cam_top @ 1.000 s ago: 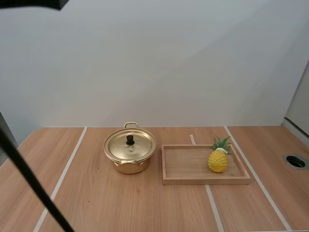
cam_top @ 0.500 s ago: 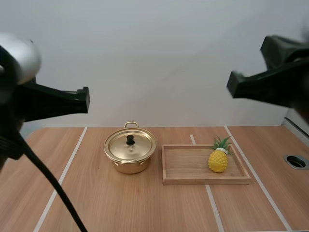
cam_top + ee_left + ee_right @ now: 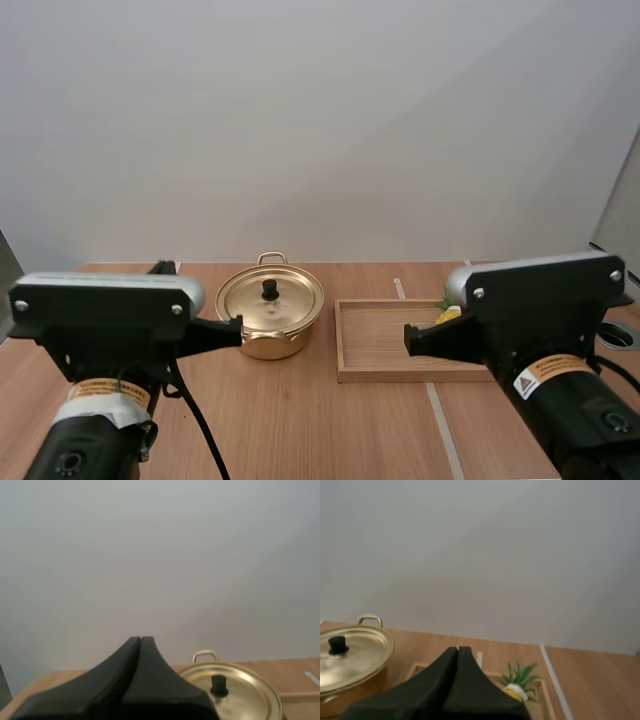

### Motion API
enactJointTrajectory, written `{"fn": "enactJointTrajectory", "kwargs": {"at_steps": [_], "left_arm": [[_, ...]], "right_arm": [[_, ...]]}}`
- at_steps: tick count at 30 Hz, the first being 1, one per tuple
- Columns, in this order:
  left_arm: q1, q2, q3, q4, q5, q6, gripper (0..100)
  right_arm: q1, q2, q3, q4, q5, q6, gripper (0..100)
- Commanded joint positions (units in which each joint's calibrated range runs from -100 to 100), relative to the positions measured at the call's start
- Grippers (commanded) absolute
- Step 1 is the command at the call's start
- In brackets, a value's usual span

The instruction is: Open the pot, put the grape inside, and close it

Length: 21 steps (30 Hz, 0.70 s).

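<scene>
Left wrist view: left pincer (image 3: 140, 640), closed flat and empty, lies left of the pot (image 3: 250, 700); it should open, centre over the black lid knob (image 3: 218, 684), then descend straight.

Grey wall (image 3: 320, 120) behind striped wooden table (image 3: 300, 420); possibly a cabinet (image 3: 622, 200) beside.

Our left arm (image 3: 105, 325) and right arm (image 3: 540, 310) are black boxes with silver-grey domed caps (image 3: 458, 283), small silver screws (image 3: 478, 293) and orange-and-white labels (image 3: 100, 391) at six o'clock; our fingers (image 3: 117, 680) are black.
</scene>
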<state>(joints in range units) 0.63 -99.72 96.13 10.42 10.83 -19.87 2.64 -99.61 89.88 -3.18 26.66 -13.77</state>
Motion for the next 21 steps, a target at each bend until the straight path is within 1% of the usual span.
{"fn": "enactJointTrajectory", "kwargs": {"at_steps": [1, 2, 3, 6, 8, 9, 11, 14, 21], "left_arm": [[0.19, -0.3, 3.9, 0.5, -2.2, -0.9, 0], [0.19, -0.3, 3.9, 0.5, -0.8, -1.3, 0], [0.19, -0.3, 3.9, -0.1, 5.3, -2.4, 0], [0.19, -0.3, 3.9, 0.1, 12.9, -5.2, 0], [0.19, -0.3, 3.9, 0.1, 17.7, -5.3, 0], [0.19, -0.3, 3.9, 0.1, 20.1, -5.3, 0], [0.19, -0.3, 3.9, 0.1, 20.4, -5.5, 0], [0.19, -0.3, 3.9, 0.1, 21.1, -8.3, 0], [0.19, -0.3, 3.9, 0.3, 21.2, -7.5, 0]], "right_arm": [[-0.3, -0.4, 4.7, -0.5, -1.7, 0.7, 0], [-0.3, -0.4, 5.9, -0.5, -1.6, 0.7, 0], [-0.2, -0.4, 7.0, -0.5, -1.6, 0.7, 0], [-0.2, -0.4, 10.1, -0.5, -1.6, 1.4, 0], [-0.2, -0.4, 10.1, -0.5, -1.3, 1.8, 0], [-0.2, -0.4, 10.1, -0.4, 2.7, 2.5, 0], [-0.2, -0.4, 10.1, -0.6, 3.9, 4.5, 0], [-0.2, -0.4, 10.1, -0.6, 3.9, 6.9, 0], [-0.2, -0.4, 10.1, -1.2, 4.9, 7.0, 0]]}}
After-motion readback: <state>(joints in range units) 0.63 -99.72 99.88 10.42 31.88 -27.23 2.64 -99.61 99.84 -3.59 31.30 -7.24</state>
